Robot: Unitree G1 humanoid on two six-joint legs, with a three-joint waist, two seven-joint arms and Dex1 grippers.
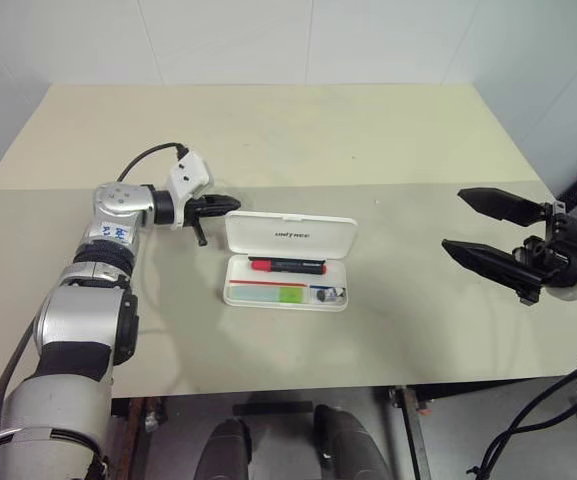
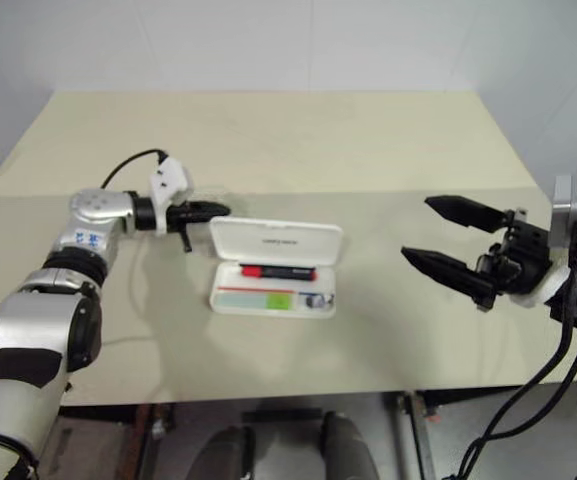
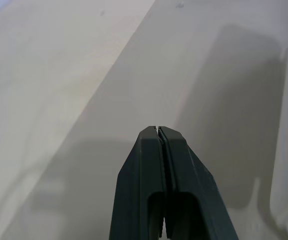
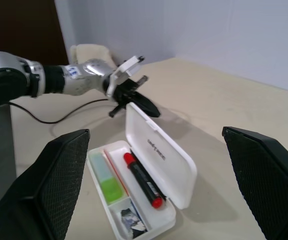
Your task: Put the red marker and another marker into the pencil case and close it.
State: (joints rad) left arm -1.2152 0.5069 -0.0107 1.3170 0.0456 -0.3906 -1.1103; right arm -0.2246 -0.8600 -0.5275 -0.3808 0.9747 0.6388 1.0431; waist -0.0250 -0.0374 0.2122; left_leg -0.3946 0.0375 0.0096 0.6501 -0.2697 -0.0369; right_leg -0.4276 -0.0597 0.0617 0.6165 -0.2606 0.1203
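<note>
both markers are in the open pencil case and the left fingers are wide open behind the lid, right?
Not quite: the left gripper has its fingers shut, as the left wrist view shows. Both markers do lie in the open pencil case.

At the centre of the head view lies the flat white plastic pencil case (image 1: 288, 262), its raised lid bearing small dark lettering. Inside, the slim marker with black barrel and red cap (image 1: 287, 266) sits above the pale mint flat piece with a lime-green end (image 1: 280, 293), with a thin red stripe between them. The tabletop (image 1: 268, 130) is cream and beige. At mid-left and far right, the left gripper (image 1: 226, 204) and right gripper (image 1: 476, 228) are black; the right one's fingers (image 4: 54, 175) show a fine mesh pattern.
</note>
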